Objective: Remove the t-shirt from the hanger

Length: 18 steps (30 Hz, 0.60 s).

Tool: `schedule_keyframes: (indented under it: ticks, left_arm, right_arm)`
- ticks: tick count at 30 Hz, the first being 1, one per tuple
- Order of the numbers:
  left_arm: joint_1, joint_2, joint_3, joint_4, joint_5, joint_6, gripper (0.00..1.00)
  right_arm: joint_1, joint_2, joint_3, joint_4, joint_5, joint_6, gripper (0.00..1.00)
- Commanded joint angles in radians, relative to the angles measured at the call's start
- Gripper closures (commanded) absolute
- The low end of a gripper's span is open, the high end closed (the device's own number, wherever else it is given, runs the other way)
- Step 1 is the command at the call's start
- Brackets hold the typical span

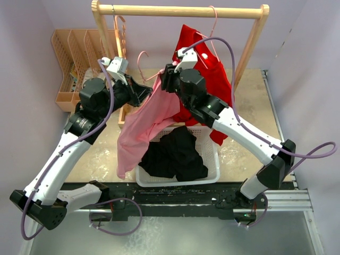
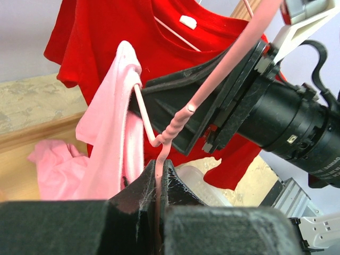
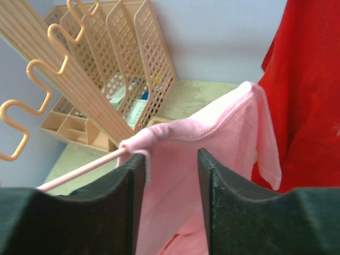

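A pink t-shirt hangs half off a pink hanger above the basket; one shoulder is still draped over the hanger's arm. My left gripper is shut on the hanger just below its twisted neck. My right gripper is open. Its fingers straddle the pink t-shirt just below the collar seam, where the cloth folds over the hanger arm. In the top view my right gripper meets my left gripper at the shirt's top.
A red t-shirt hangs on the wooden rack right behind the arms. Below stands a white basket with black clothes. An orange organizer and spare orange hangers are at the back left.
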Motion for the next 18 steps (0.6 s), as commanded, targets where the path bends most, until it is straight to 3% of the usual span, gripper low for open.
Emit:
schedule_keyframes:
  ticks: [1,4,7,12,18]
  left_arm:
    - [-0.007,-0.033,-0.006,0.065,0.026,-0.011,1.00]
    - [-0.007,-0.037,-0.008,0.050,0.033,-0.010,1.00]
    - [-0.007,-0.046,-0.011,0.024,0.022,0.001,1.00]
    - [-0.007,-0.059,-0.008,-0.009,0.047,0.016,1.00]
    - [-0.007,-0.087,0.004,-0.077,0.102,0.028,1.00]
  right_arm:
    - [-0.007,0.011,0.068,0.035,0.100,-0.029,0.61]
    - [-0.008,0.018,0.075,0.024,0.157,-0.043,0.77]
    - [-0.012,0.012,0.073,0.004,0.213,-0.048,1.00]
    - [-0.064,-0.014,0.052,0.001,0.270,-0.058,1.00]
    - [-0.210,0.004,0.104,-0.078,0.230,-0.039,1.00]
